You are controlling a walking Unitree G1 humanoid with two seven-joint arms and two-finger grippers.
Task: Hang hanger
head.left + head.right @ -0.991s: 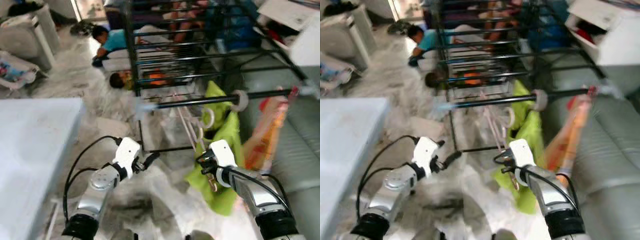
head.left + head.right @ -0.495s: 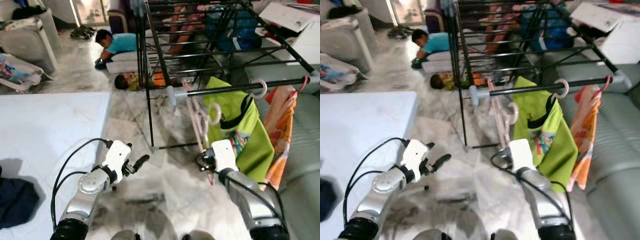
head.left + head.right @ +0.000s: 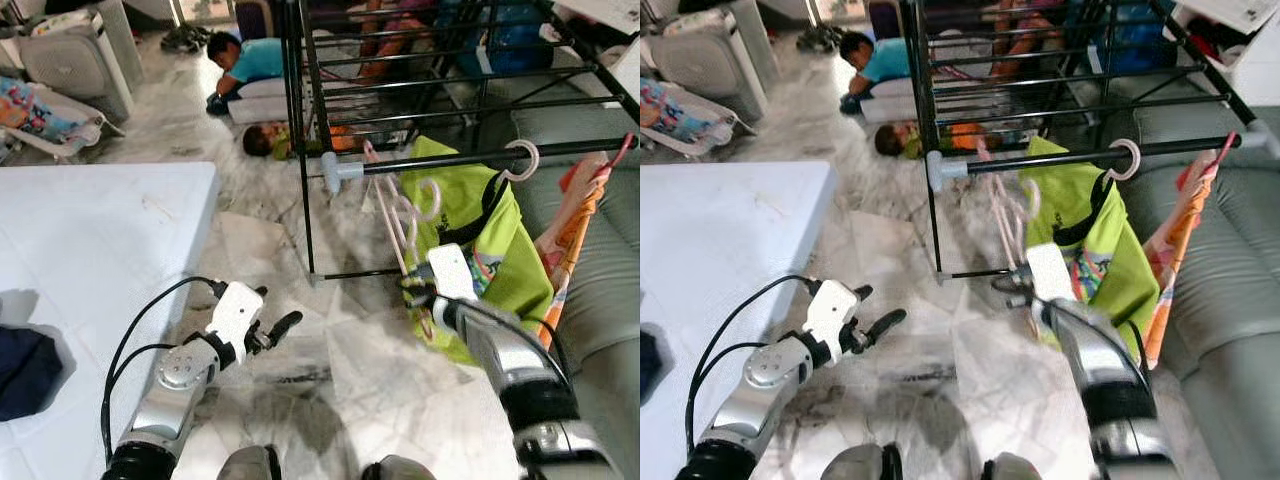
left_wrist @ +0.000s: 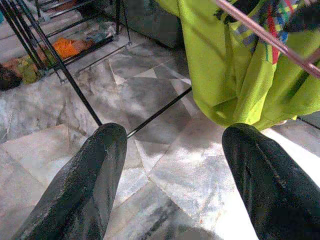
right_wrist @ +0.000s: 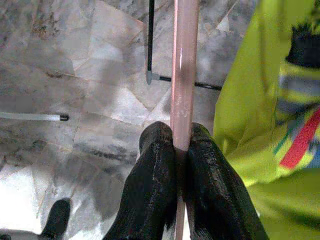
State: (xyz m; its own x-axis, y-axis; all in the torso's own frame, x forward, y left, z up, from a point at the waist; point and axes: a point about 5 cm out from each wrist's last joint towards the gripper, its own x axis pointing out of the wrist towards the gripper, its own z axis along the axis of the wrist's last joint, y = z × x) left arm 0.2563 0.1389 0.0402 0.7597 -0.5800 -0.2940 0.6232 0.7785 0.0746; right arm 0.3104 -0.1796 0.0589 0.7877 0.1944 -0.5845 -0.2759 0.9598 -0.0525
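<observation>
Right gripper (image 5: 179,150): raised, clamped on thin pink plastic hanger (image 5: 184,70) | Left gripper (image 4: 175,165): raised, fingers apart over marble floor (image 4: 165,165)

Matt black rubbery fingers (image 5: 155,190) of the right end effector (image 5: 179,150) pinched on a smooth pale-pink plastic hanger (image 5: 183,75). Lime-green cloth shirt (image 3: 500,250), soft and matt, beside thin orange fabric (image 3: 585,215) on a dark painted metal clothes rack (image 3: 470,158) with a grey plastic end joint (image 3: 332,171). Polished grey-veined marble floor (image 3: 370,370), faintly glossy. Silver metal forearm and white plastic wrist housing on the left end effector (image 3: 283,326). Smooth white table (image 3: 90,240), lightly smudged.
</observation>
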